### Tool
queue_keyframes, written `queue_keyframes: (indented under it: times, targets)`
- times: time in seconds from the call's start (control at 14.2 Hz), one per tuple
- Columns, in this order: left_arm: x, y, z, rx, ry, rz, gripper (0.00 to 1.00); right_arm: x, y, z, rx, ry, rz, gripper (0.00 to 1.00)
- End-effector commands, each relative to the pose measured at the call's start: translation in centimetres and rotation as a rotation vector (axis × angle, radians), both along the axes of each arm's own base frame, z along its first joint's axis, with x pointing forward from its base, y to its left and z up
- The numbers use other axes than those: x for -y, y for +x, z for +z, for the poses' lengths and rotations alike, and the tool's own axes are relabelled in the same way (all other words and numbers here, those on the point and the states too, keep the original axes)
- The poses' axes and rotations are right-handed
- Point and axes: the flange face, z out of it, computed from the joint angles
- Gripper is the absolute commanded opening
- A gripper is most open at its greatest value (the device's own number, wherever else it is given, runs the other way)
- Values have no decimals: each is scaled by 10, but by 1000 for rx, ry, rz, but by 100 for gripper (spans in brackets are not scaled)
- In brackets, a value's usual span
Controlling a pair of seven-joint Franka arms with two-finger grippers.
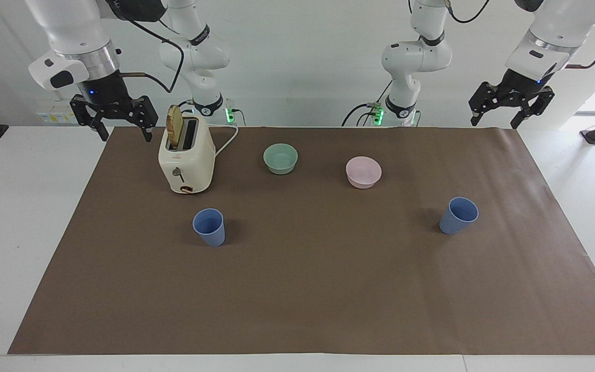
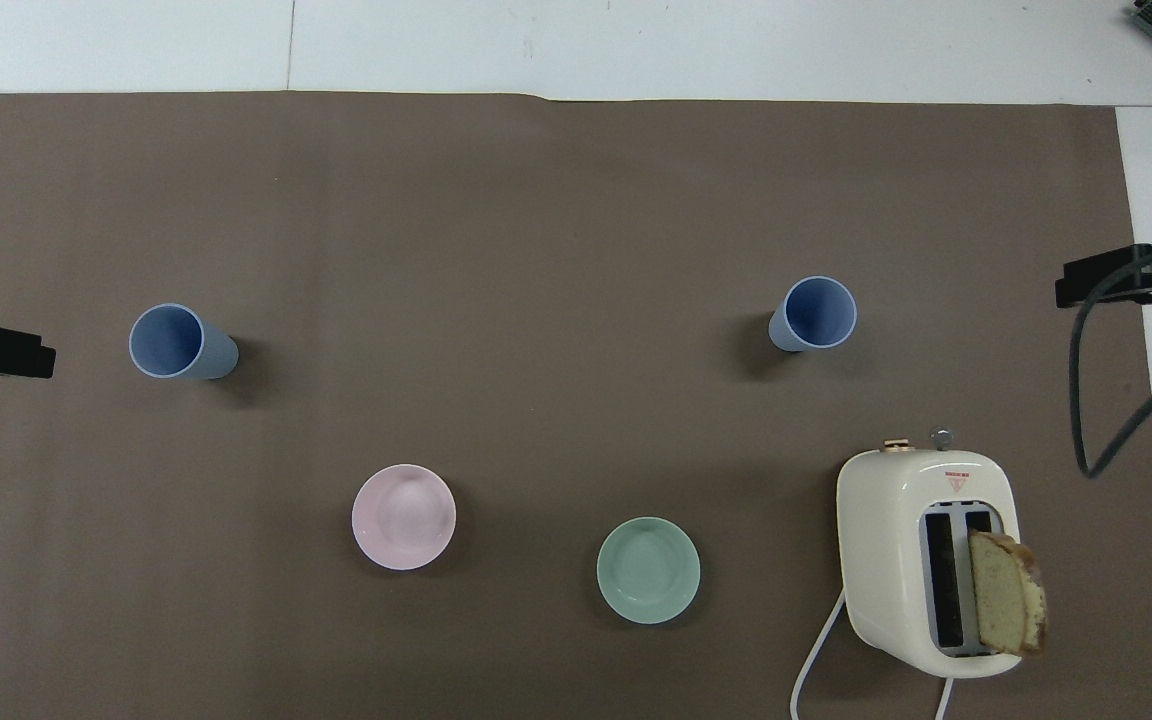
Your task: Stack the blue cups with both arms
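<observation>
both end effectors, left end effector [image 1: 510, 109] and right end effector [image 1: 116, 121], hang wide and empty, each blue cup [image 1: 209, 227] [image 1: 458, 215] standing apart below, awaiting separate grasps.

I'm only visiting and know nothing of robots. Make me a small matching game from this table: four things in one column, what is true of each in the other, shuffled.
Things:
1. toaster
2. green bowl
3. pink bowl
4. blue cups

Descriptions:
A. two, upright, far apart
B. holds a bread slice
C. beside the toaster
D. nearest the left arm's end of the two bowls

Pairs: 1-B, 2-C, 3-D, 4-A
</observation>
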Motion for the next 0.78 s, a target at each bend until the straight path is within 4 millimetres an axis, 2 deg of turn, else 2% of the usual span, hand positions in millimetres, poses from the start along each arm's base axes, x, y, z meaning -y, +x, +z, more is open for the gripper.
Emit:
queue_keyframes:
  times: [0.0,0.71]
  targets:
    - [2,-6,1,1,6,2,100,3,-7,1,-4,18,10,100]
    - [3,-6,1,7,4,11,100,3,-7,1,-4,18,8,100]
